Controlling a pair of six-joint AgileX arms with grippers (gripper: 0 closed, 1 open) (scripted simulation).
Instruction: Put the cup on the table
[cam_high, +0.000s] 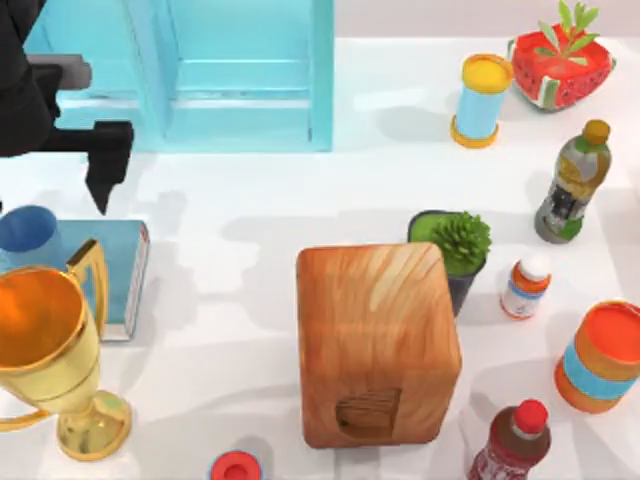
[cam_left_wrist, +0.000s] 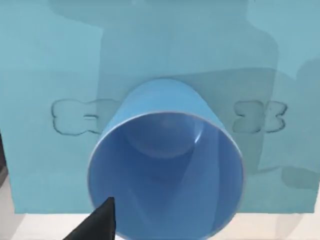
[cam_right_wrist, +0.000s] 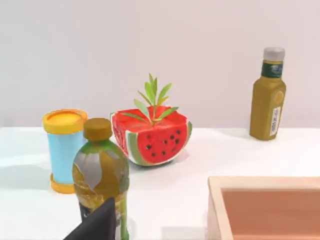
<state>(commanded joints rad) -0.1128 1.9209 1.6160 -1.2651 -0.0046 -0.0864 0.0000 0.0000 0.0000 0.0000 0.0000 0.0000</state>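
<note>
Here the cup (cam_high: 27, 229), small, blue and smooth, stands on the teal book (cam_high: 118, 275) at the far left edge of the table (cam_high: 250, 200), just behind the gold trophy (cam_high: 45, 350). From above I see the left gripper (cam_high: 103, 165) hanging a little behind the book, near the turquoise cabinet (cam_high: 230, 75), black fingers pointing down, apart from the cup. I cannot tell whether its jaws are spread or closed.

The left wrist view gives what the top view does not: the cup's darker inside, its thin round rim, the slightly tapered wall, and a faint pattern on the book's cover (cam_left_wrist: 50, 75). One black fingertip (cam_left_wrist: 100, 222) shows at the rim's edge.

The right wrist view shows a fingertip (cam_right_wrist: 100, 222) of the right gripper before a green-brown bottle (cam_right_wrist: 100, 170), with a watermelon planter (cam_right_wrist: 152, 137) and a yellow-lidded canister (cam_right_wrist: 64, 150) behind; the jaw state is not clear.

Beside the book, toward the large wooden block (cam_high: 375, 345), the glossy white table lies bare and wide. Right of the block the room is crowded with a potted plant (cam_high: 455, 250) and bottles.
</note>
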